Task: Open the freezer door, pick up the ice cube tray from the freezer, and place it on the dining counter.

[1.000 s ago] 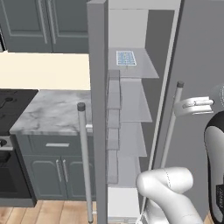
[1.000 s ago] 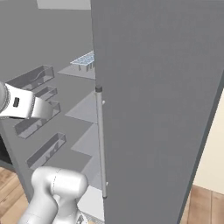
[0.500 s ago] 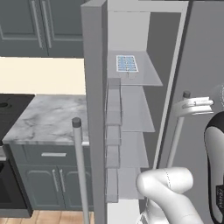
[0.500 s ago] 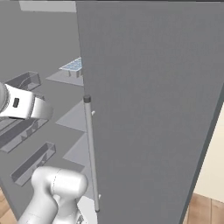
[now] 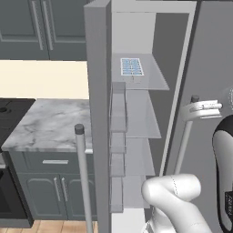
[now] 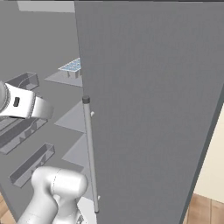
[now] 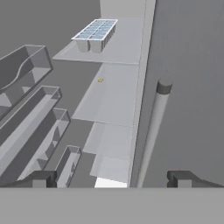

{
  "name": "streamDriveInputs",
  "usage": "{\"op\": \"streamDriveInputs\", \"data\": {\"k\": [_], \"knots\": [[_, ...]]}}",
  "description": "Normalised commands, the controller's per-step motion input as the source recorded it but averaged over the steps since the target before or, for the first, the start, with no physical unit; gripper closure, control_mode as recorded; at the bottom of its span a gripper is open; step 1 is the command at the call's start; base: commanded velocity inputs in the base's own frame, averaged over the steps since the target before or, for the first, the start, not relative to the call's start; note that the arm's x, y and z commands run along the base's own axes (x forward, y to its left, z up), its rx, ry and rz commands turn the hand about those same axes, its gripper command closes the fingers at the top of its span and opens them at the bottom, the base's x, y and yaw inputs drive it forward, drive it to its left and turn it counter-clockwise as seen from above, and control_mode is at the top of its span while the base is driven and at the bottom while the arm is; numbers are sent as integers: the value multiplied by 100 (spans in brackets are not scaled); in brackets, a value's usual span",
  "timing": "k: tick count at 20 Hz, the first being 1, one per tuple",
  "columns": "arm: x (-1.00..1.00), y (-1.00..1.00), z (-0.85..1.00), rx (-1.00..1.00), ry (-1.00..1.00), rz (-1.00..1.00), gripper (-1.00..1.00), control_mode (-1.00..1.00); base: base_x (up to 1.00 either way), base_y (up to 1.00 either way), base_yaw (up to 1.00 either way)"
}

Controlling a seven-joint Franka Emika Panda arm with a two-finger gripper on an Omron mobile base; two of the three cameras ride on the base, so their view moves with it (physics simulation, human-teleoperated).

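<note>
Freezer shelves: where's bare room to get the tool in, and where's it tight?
The top shelf is bare right of the ice cube tray, out to the right wall. The shelves below look bare apart from a tiny yellow speck. It is tight on the left, where the door bins stack close to the shelf edges.

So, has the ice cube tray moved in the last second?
No. The ice cube tray sits at the same spot on the top shelf; the whole view shifted, so the camera moved.
</note>
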Motion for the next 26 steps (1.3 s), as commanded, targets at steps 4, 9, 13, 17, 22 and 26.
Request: {"op": "streamDriveInputs", "data": {"k": [4,9,13,17,22,26], "knots": [[0,0,10,9,1,-8,-100,-100,0,0,0],[0,12,12,19,-1,-23,-100,-100,0,0,0],[0,22,10,23,0,-25,-100,-100,0,0,0],[0,6,10,30,0,-21,-100,-100,0,0,0],[0,0,1,33,-4,-14,-100,-100,0,0,0],[0,12,0,29,-10,-15,-100,-100,0,0,0]]}}
